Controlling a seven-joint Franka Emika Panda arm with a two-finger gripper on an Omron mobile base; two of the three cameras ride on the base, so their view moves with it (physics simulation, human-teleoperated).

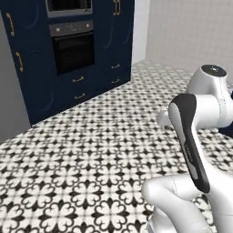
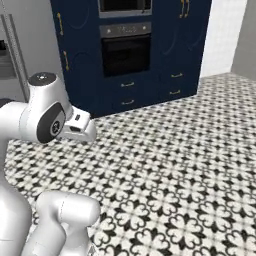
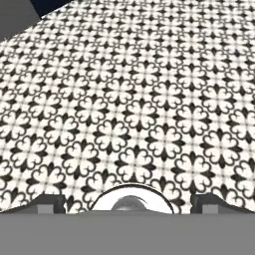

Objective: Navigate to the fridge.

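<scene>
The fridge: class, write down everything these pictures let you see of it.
The fridge stands at the left edge of both base views, against the left side of the navy cabinets. It looks like smooth light-grey metal. In the right base view two long vertical bar handles and a slice of a dark dispenser panel show; the doors look shut. Its base meets the patterned floor. Most of it is out of frame.

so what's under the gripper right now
Patterned black-and-white floor tiles lie below the open gripper, with nothing between its fingertips. A grey fridge corner and navy cabinet edge sit at the far top left. The floor directly beneath the hand is only partly hidden.
</scene>
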